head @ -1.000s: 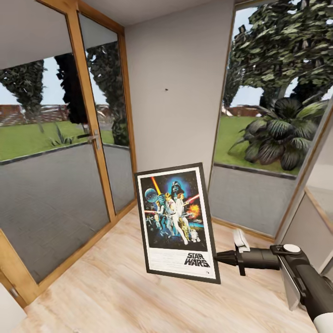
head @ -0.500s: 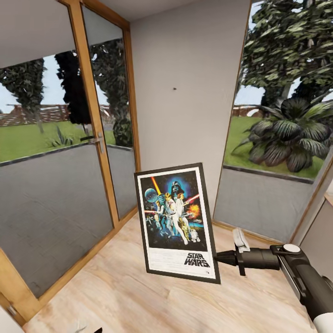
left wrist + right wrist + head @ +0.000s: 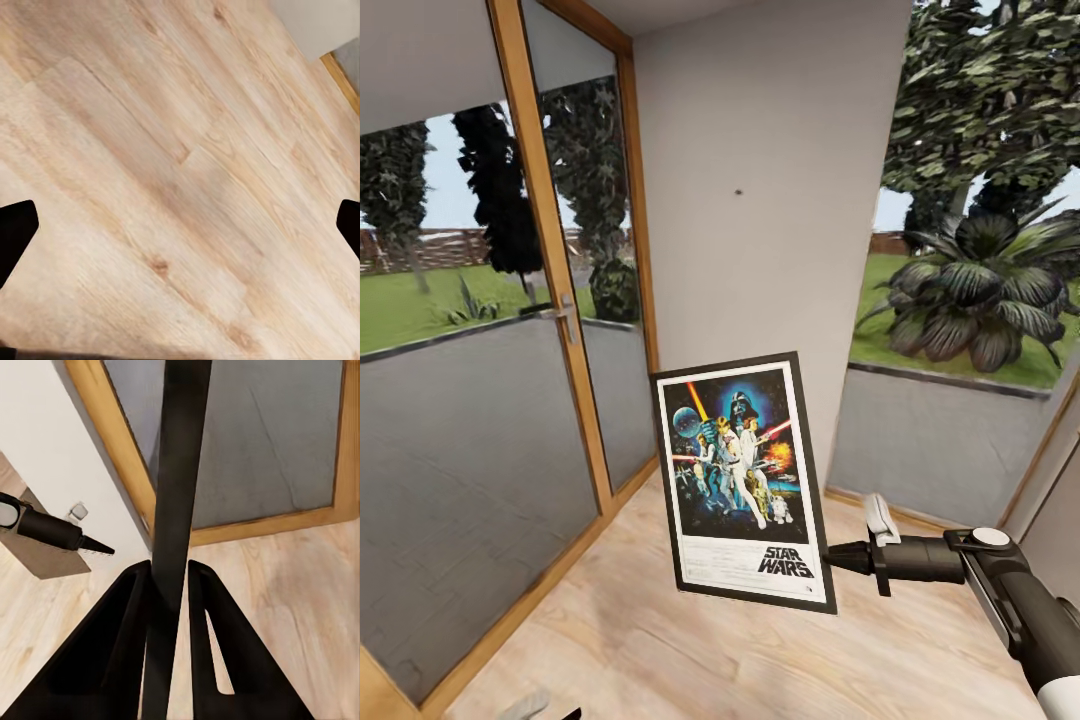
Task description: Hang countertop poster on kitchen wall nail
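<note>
Grey wall carries nail, upper centre; right end effector clamps poster edge, lower centre; left end effector spread, empty.

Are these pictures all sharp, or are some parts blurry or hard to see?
Head view: the poster is crisp and the wall nail a mere speck. Right wrist view: the right tool is a black silhouette. Left wrist view: the floor looks soft.

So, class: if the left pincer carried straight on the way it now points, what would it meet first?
The pale wood plank floor. The left wrist view looks along the left pincer onto bare planks, with nothing in between, though the gap cannot be judged.
</note>
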